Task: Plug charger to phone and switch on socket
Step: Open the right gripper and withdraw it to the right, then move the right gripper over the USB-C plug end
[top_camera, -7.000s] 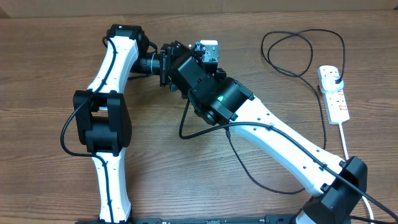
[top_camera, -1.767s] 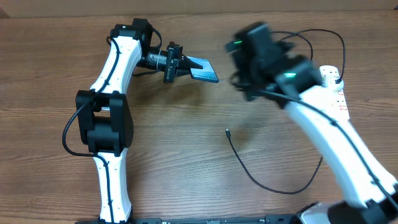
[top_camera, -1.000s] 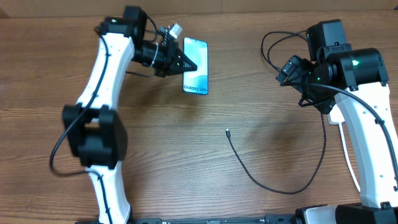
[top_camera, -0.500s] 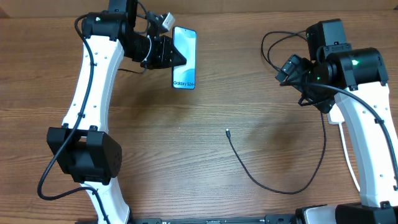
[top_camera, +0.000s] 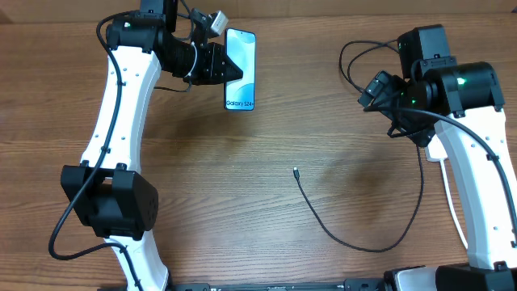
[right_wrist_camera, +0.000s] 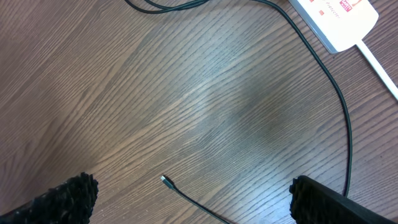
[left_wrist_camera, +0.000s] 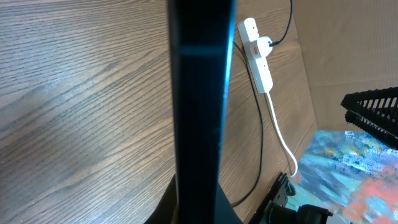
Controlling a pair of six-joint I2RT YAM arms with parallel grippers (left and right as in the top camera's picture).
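My left gripper (top_camera: 229,71) is shut on the phone (top_camera: 241,69), gripping one long edge at the back left. The light blue screen faces up, with the "Galaxy S24" text at the near short edge. The left wrist view shows the phone (left_wrist_camera: 199,106) edge-on as a dark bar between the fingers (left_wrist_camera: 227,214). The charger's connector tip (top_camera: 296,171) lies on mid-table, and its black cable (top_camera: 355,245) curves right and back. My right gripper (right_wrist_camera: 199,200) hangs open behind and to the right of the tip (right_wrist_camera: 165,180), holding nothing. The socket (left_wrist_camera: 258,53) lies at the back right.
The socket's thick white cord (left_wrist_camera: 280,134) runs toward the table's right edge. Black cable loops (top_camera: 388,52) lie behind my right gripper (top_camera: 378,91). A corner of the socket (right_wrist_camera: 339,18) shows at the top of the right wrist view. My right gripper's black fingers show at the right of the left wrist view.
My left gripper has closed on the phone and moved a little. The right arm has moved away to the right and opened its gripper; the cable has stayed still.
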